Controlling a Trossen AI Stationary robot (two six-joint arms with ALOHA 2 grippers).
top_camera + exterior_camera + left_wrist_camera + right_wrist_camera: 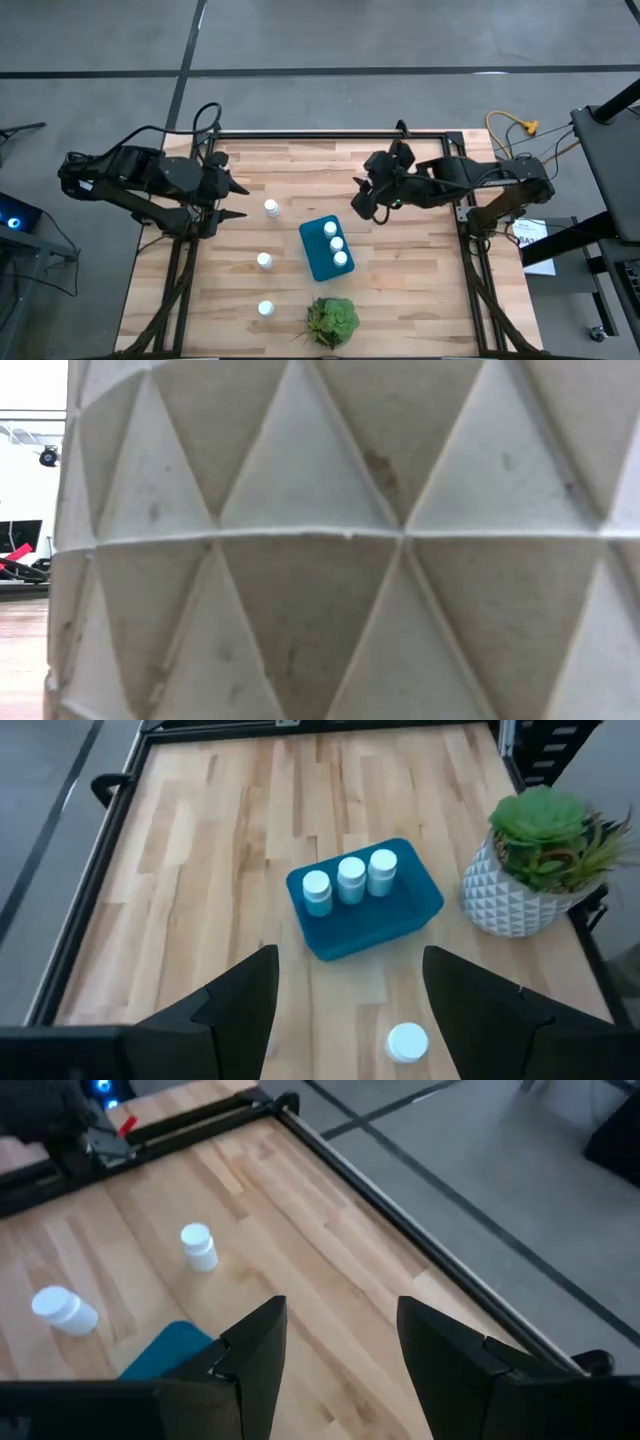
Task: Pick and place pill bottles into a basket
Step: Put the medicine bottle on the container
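Teal plastic marks the basket [326, 249], which sits near the middle of the wooden table [420, 290] with three pill bottles [335, 243] standing in a row inside it. By that count the job looks about half done. Three more white bottles remain on the bare wood on the left arm's side of the basket: one [271, 208] nearest the left gripper [236, 201], one [264, 260] just beside the basket's long wall, and one [265, 308] toward the table's front edge, not far from the potted succulent [332, 321].

Both grippers hang above the table with fingers partly open and nothing between them. The left wrist view looks across to the basket and catches a white cap [406, 1042] close below its fingers [240, 1000]. The right gripper [362, 196] hovers over the table's far half, just behind the basket. The plant pot's patterned white wall [330, 540] fills the low view, so that camera adds nothing.
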